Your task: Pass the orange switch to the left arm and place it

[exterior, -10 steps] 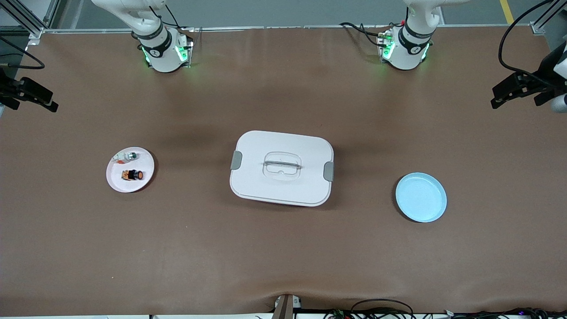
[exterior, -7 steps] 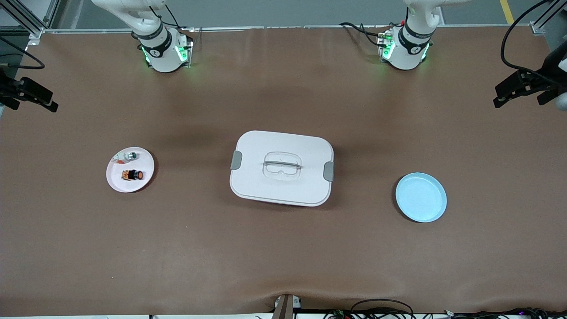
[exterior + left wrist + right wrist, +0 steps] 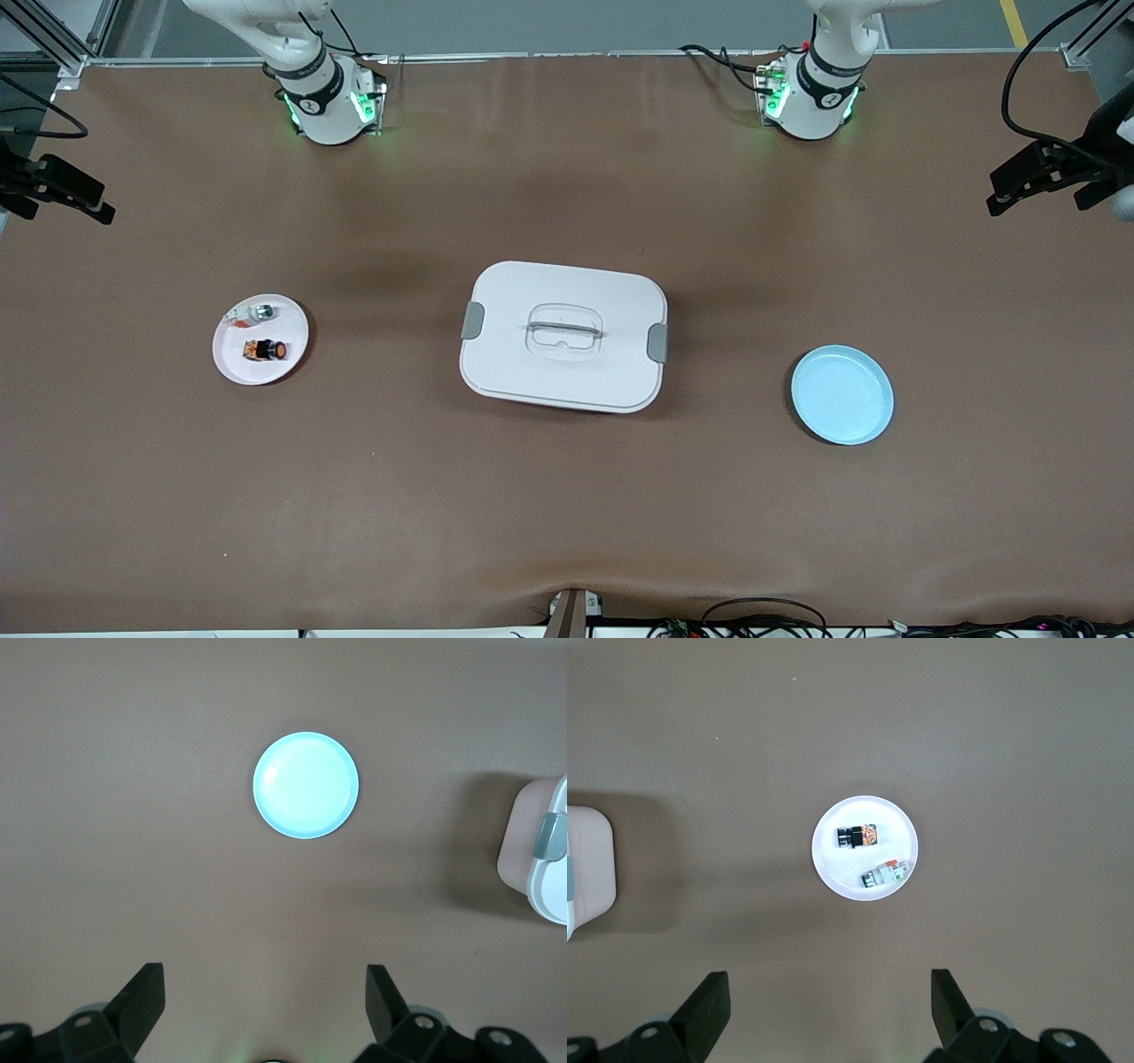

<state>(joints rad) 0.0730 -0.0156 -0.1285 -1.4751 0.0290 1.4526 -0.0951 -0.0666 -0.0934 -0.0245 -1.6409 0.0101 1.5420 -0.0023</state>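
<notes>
The orange switch (image 3: 266, 350) lies on a small pink plate (image 3: 237, 367) toward the right arm's end of the table; it also shows in the right wrist view (image 3: 858, 835). The white box (image 3: 563, 372) stands at the table's middle. My right gripper (image 3: 102, 202) hangs high over the table's edge at the right arm's end, open and empty (image 3: 830, 988). My left gripper (image 3: 1001, 190) hangs high over the edge at the left arm's end, open and empty (image 3: 266, 983). The box's ends show in the wrist views (image 3: 585, 868) (image 3: 536, 842).
A small silver-and-white part (image 3: 252, 312) shares the pink plate (image 3: 843, 870) with the switch. An empty blue plate (image 3: 842, 394) sits toward the left arm's end, also in the left wrist view (image 3: 306, 785). Brown table surface surrounds the box.
My left gripper has drifted slightly outward toward its end of the table. The right gripper, switch, plates and box have not visibly moved.
</notes>
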